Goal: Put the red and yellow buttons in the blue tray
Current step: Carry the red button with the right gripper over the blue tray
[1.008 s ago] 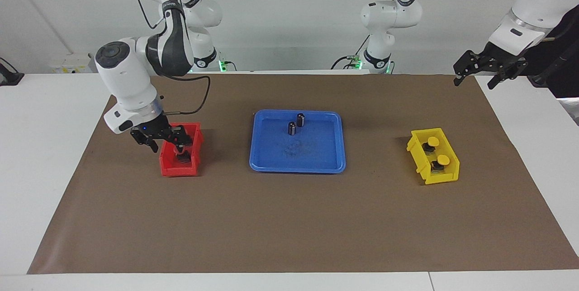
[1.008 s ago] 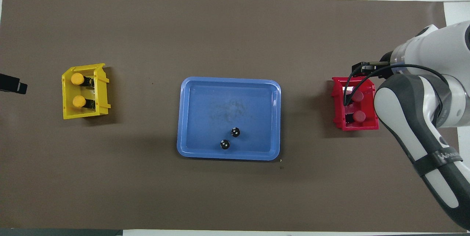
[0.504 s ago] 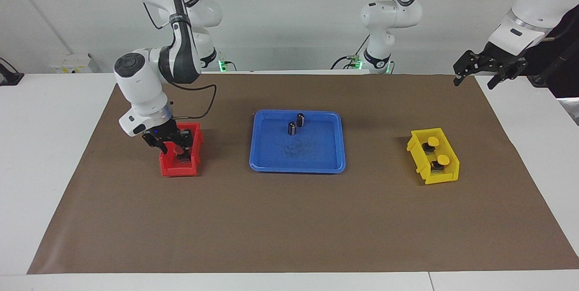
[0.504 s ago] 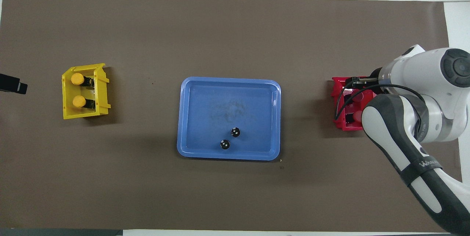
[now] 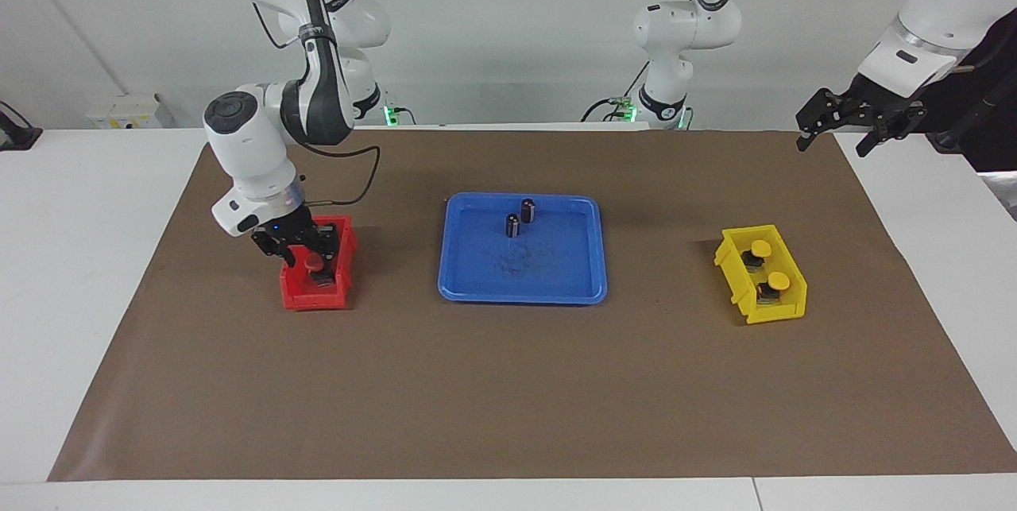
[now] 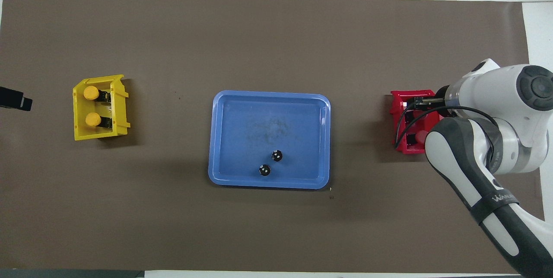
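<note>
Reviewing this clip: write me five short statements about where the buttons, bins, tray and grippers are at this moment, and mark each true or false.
1. Both yellow buttons sit in the yellow bin. True.
2. The blue tray already holds a red button. False: it holds only two dark cylinders.
3. The right gripper is down in the red bin. True.
4. The left gripper is reaching into the yellow bin. False: it waits, open, in the air over the edge of the brown mat at the left arm's end of the table.
5. The yellow bin stands beside the red bin. False: the tray lies between them.
</note>
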Controlling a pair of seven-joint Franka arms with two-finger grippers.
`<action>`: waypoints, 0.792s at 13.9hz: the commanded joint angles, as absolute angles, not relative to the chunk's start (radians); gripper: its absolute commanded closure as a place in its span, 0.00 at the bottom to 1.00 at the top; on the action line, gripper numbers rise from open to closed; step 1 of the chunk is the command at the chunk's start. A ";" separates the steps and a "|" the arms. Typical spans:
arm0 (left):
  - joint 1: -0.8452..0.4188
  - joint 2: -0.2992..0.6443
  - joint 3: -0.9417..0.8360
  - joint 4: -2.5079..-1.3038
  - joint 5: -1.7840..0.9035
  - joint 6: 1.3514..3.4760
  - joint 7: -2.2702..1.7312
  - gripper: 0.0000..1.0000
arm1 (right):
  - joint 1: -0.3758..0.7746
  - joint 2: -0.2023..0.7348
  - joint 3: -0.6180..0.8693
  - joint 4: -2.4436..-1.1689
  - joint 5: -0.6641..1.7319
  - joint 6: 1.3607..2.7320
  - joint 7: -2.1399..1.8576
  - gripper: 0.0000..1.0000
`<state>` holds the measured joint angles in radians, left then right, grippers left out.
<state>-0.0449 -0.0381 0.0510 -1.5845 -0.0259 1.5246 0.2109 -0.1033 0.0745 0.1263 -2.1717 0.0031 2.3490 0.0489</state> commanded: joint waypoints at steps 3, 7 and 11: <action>-0.052 -0.057 0.061 -1.606 -0.012 1.531 0.215 0.00 | -0.115 0.038 0.133 -2.243 0.021 2.404 0.017 0.30; -0.052 -0.058 0.061 -1.608 -0.011 1.528 0.210 0.00 | -0.115 0.037 0.133 -2.252 0.021 2.408 0.015 0.32; -0.052 -0.057 0.061 -1.606 -0.011 1.531 0.213 0.00 | -0.120 0.046 0.133 -2.267 0.021 2.434 -0.001 0.34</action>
<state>-0.0449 -0.0381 0.0530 -1.5845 -0.0259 1.5247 0.2109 -0.1036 0.0632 0.1264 -2.2368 0.0031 2.4095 0.0456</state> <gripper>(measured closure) 0.000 0.339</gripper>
